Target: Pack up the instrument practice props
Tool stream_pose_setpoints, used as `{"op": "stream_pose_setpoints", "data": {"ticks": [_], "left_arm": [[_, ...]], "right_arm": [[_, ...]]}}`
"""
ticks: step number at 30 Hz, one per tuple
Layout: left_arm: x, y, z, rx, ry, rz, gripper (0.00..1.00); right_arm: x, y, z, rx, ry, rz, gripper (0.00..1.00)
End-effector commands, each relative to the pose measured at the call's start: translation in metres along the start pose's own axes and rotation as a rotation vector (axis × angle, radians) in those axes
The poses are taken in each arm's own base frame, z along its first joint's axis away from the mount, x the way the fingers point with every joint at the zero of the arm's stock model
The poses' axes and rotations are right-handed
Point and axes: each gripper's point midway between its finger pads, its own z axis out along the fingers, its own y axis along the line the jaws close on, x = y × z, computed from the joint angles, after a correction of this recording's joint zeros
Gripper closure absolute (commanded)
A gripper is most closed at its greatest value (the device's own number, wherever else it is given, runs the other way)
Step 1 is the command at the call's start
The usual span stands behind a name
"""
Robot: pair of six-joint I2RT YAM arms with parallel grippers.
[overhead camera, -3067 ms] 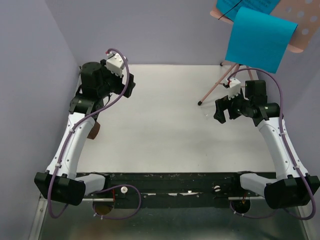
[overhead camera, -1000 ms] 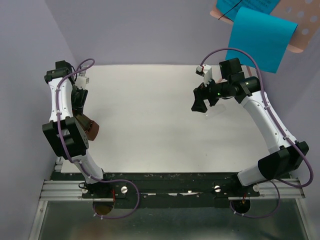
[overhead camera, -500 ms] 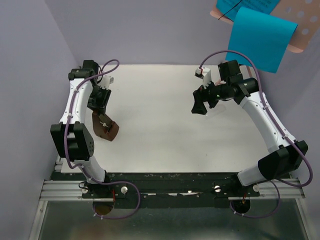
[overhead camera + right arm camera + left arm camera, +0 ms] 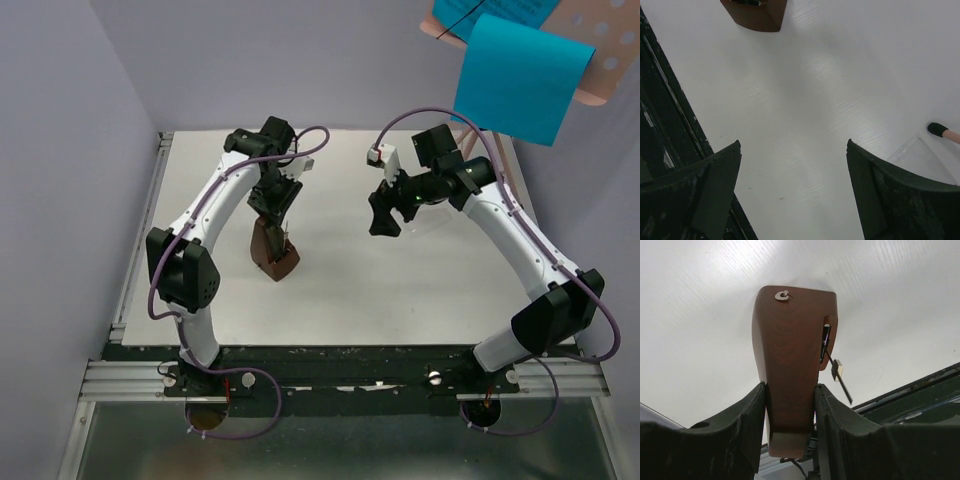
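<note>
The left fingers (image 4: 740, 440) clamp the narrow end of the brown metronome block (image 4: 790, 350), left of the table (image 4: 400, 290) centre. The right fingers (image 4: 890, 200) gape wide (bare table below) — the blue sheet (image 4: 520, 75) hangs on the pink stand (image 4: 605, 45), far right.

1 overhead, 2 wrist close-ups; common block (image 4: 272, 250)

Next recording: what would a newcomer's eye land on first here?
The dark-brown wedge-shaped block, clamped in the left gripper left of centre over the table, with a thin pendulum rod sticking from its side. Then the bright blue sheet hanging on the pink perforated stand at the far right corner. The right gripper hangs open above the table between them.
</note>
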Motion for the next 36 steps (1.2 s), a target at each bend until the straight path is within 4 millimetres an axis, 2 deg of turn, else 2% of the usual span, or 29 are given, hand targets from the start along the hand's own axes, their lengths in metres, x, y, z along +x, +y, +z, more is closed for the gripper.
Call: {"op": "stream_pose_setpoints", "data": {"ticks": [1,2,5,7,9,12,15,17,19,23,27,32,36], "left_arm": [[-0.006,-0.022,-0.003,0.075,0.033,-0.024,0.41],[-0.011,-0.022,-0.006,0.079,0.013,-0.023,0.31],[-0.028,-0.033,-0.025,0.167,-0.082,-0.027,0.16],[-0.040,-0.039,-0.043,0.257,-0.158,-0.043,0.06],[-0.048,-0.036,-0.062,0.314,-0.233,-0.061,0.01],[-0.058,-0.023,-0.095,0.386,-0.370,-0.124,0.01],[-0.059,0.013,-0.112,0.336,-0.458,-0.210,0.01],[-0.050,0.038,-0.113,0.273,-0.463,-0.268,0.01],[-0.036,0.053,-0.110,0.240,-0.444,-0.322,0.01],[-0.009,0.073,-0.104,0.206,-0.435,-0.434,0.01],[0.006,0.090,-0.108,0.147,-0.462,-0.504,0.02],[0.027,0.110,-0.127,0.062,-0.507,-0.559,0.02],[0.045,0.116,-0.138,0.026,-0.538,-0.604,0.02]], "right_arm": [[-0.014,0.000,0.004,0.008,-0.030,-0.070,0.08],[-0.012,-0.002,0.005,0.019,-0.025,-0.065,0.06],[-0.019,-0.017,0.009,0.172,-0.034,-0.056,0.00],[-0.035,-0.011,0.013,0.175,-0.068,-0.054,0.00],[-0.053,0.000,0.020,0.151,-0.097,-0.028,0.00],[-0.080,0.011,0.033,0.120,-0.138,0.002,0.00],[-0.104,0.021,0.049,0.072,-0.163,-0.020,0.00],[-0.126,0.034,0.057,0.031,-0.189,-0.044,0.00],[-0.138,0.049,0.071,-0.008,-0.191,-0.075,0.00],[-0.145,0.081,0.102,-0.058,-0.165,-0.125,0.00],[-0.147,0.106,0.122,-0.105,-0.159,-0.111,0.00],[-0.134,0.105,0.150,-0.042,-0.101,-0.019,0.00],[-0.136,0.096,0.169,0.060,-0.091,0.007,0.00]]}}
